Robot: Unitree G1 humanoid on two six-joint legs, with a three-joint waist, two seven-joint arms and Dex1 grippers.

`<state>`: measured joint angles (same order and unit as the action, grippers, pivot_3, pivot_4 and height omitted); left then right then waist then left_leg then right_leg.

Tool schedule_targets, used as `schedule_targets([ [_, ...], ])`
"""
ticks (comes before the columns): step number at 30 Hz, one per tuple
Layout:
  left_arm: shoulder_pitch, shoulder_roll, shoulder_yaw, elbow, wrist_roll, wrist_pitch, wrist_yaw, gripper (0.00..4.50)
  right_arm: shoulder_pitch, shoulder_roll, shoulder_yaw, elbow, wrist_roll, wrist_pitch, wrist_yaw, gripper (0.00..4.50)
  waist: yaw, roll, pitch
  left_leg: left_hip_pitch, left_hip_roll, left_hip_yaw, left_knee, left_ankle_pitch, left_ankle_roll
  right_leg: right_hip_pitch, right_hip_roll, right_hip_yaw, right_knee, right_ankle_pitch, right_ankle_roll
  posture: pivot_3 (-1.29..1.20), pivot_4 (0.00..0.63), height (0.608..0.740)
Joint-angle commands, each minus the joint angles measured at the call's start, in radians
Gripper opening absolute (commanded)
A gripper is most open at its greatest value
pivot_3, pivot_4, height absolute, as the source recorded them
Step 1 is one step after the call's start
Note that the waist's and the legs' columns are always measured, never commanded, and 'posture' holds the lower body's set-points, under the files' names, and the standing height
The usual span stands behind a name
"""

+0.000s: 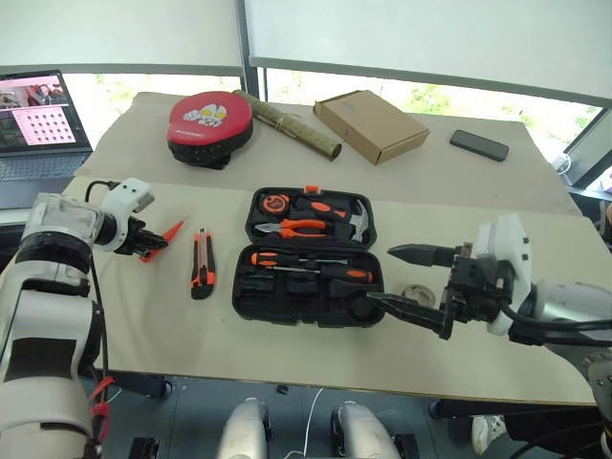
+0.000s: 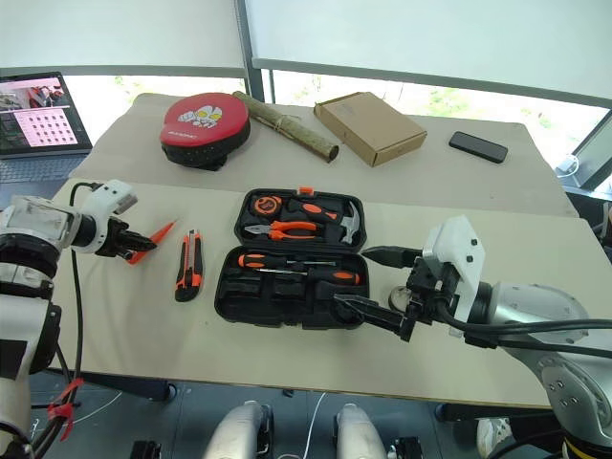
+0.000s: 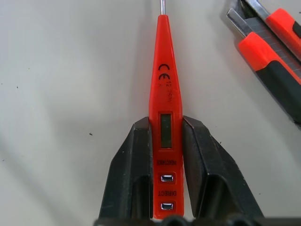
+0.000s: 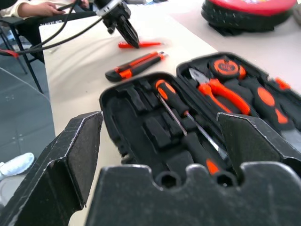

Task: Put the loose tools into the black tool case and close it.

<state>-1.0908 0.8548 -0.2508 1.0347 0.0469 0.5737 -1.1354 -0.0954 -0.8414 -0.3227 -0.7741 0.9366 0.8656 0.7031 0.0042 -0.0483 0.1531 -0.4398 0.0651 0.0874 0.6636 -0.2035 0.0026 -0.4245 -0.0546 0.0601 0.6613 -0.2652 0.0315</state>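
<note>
On the desk [image 1: 115, 316] at the case's [image 1: 308, 253] 9 o'clock: left gripper [image 1: 151, 240] jaws clamp slim orange screwdriver [image 3: 164, 117], shaft running straight ahead. Right gripper [image 1: 413, 282] jaws wide, beside case.

An office or lab room: a paper-covered desk [image 1: 535, 277] beneath wide windows with roller blinds [image 1: 430, 38], an open laptop [image 1: 38, 120], a phone [image 1: 479, 144], a cardboard box [image 1: 370, 124].
</note>
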Motion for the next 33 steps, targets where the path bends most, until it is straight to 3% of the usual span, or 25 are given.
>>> schedule_targets([
  [1,0.004,0.064,0.078,-0.304,-0.104,-0.121,-0.215,0.42,0.063,-0.045,-0.066,-0.042,0.039,-0.002,0.023,4.5,0.0,-0.002,0.001,-0.001,0.0,0.0,0.0,0.0,0.0,0.0,0.0,0.0,0.0,0.0,0.0,0.0,0.15,0.74],
  [4,0.058,0.07,0.085,-0.515,-0.158,-0.166,-0.323,0.42,0.083,-0.057,-0.067,-0.045,0.032,-0.018,0.008,4.5,0.006,-0.002,0.001,-0.002,0.0,-0.001,0.001,0.0,0.0,0.001,-0.002,-0.001,-0.002,0.0,0.0,0.0,0.15,0.74],
  [7,0.107,0.014,0.031,-0.763,-0.212,-0.094,-0.383,0.42,0.083,-0.059,-0.052,-0.044,0.022,-0.025,0.0,4.5,0.008,-0.001,0.0,-0.001,-0.001,-0.001,0.003,0.0,0.0,0.002,-0.002,-0.001,-0.001,0.0,0.001,0.0,0.15,0.74],
  [12,0.179,-0.033,-0.071,-0.935,-0.18,-0.064,-0.394,0.42,0.083,-0.056,-0.042,-0.05,0.019,-0.029,-0.022,4.5,0.0,-0.001,0.0,-0.001,0.0,-0.002,0.007,0.0,0.0,0.003,-0.001,-0.001,0.002,0.0,0.001,0.0,0.15,0.74],
  [19,0.181,-0.072,-0.239,-0.93,-0.055,-0.053,-0.374,0.42,0.125,-0.034,-0.054,-0.085,0.024,-0.04,-0.072,4.5,-0.007,-0.001,0.0,-0.001,0.0,-0.003,0.008,0.0,0.0,0.003,0.001,0.0,0.002,0.0,0.001,0.0,0.15,0.74],
  [33,0.135,-0.206,-0.279,-0.748,0.029,-0.116,-0.341,0.42,0.141,-0.021,-0.045,-0.091,0.018,-0.068,-0.12,4.5,0.001,-0.001,0.0,-0.002,0.0,-0.004,0.012,-0.001,0.001,0.004,0.001,0.0,0.003,0.001,0.002,0.0,0.15,0.74],
])
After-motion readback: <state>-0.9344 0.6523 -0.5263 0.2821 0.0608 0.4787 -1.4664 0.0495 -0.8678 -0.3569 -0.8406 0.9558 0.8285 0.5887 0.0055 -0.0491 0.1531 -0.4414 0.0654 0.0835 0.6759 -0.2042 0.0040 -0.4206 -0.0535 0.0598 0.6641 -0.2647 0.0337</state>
